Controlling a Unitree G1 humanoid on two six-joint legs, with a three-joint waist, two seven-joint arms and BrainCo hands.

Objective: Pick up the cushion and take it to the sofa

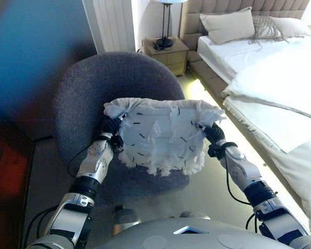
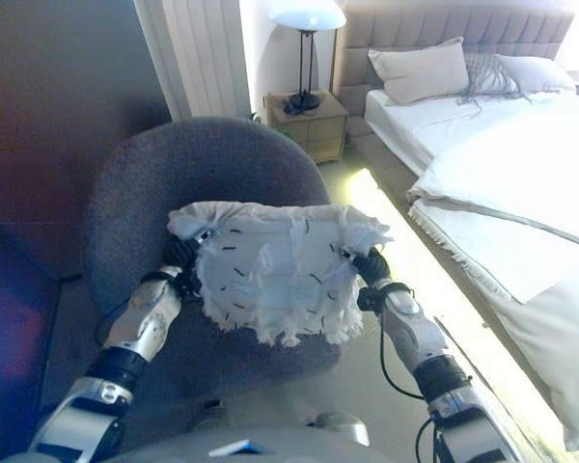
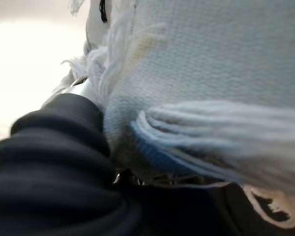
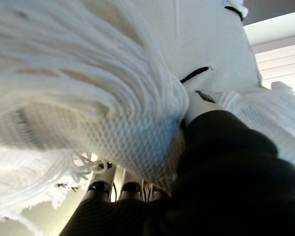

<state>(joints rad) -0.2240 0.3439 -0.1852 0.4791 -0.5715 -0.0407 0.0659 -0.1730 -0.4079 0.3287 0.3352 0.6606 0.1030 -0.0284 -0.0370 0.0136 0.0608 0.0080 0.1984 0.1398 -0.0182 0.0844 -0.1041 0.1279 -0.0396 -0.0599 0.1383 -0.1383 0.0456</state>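
The cushion (image 1: 160, 136) is up in the air, held between the robot's two hands in front of its chest, above the seat of a grey armchair (image 1: 101, 88). It is white and knitted, with short dark stitches scattered across its face and shaggy white fringe hanging from its edges and from a patch in the middle. The left hand (image 1: 110, 127) grips the cushion's left edge and the right hand (image 1: 213, 132) grips the right edge near the upper corner. Both hands are buried in the fabric. In the right wrist view a few silver fingers (image 4: 104, 184) show curled under the knit, and in the left wrist view the dark cover is pressed against the cloth and fringe, so both are closed on the cushion.

The armchair is round-backed and covered in a rough grey cloth; its seat lies directly below the cushion and its back rises behind it. The floor (image 1: 210, 181) around it is pale and glossy, with a bright strip of light running along the near long side of the bed.

To the robot's right stands a wide bed (image 1: 280, 78) with white sheets, a turned-back duvet, pillows (image 1: 228, 25) against a padded beige headboard (image 1: 238, 6) and a grey fringed throw beside them. Between the armchair and the bed, against the far wall, is a small wooden nightstand (image 1: 167, 53) carrying a lamp (image 2: 307, 29) with a white shade on a thin dark stem. A pale curtain (image 1: 114, 23) hangs just left of the nightstand.
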